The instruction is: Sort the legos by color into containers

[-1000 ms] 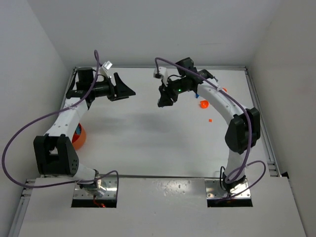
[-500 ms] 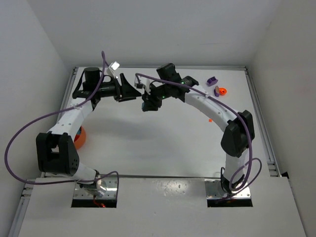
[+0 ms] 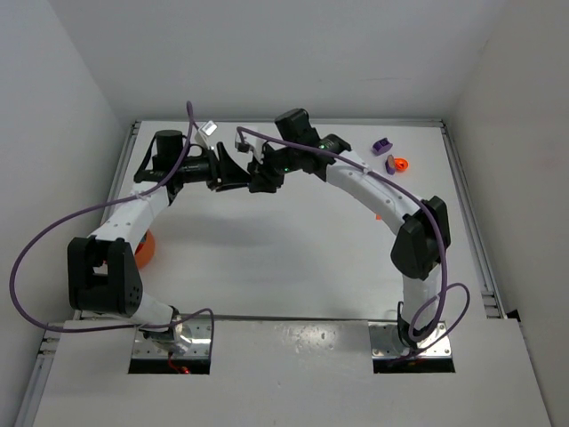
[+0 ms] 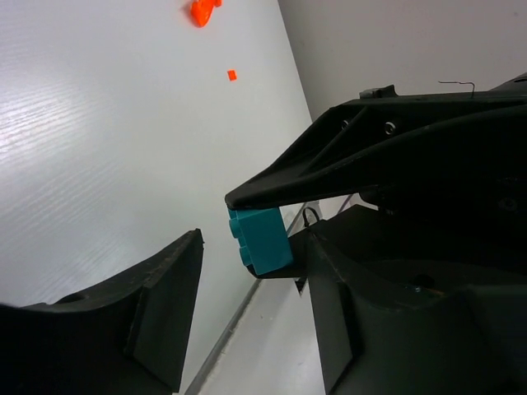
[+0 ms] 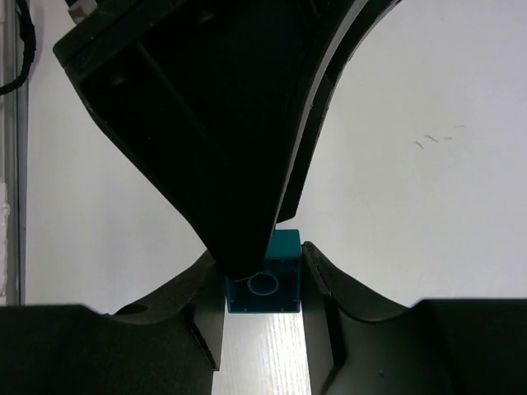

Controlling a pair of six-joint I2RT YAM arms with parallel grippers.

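Now we see the right gripper (image 3: 258, 178) pinching a cyan brick (image 4: 259, 239) above the far table (image 3: 267, 258), left of centre; the left gripper (image 3: 238, 173) stands open around it.

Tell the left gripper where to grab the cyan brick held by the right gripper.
Pinch the cyan brick across its studded face and hollow underside, coming in crosswise to the right gripper. Its fingers cover two other sides, leaving these faces apparently free.
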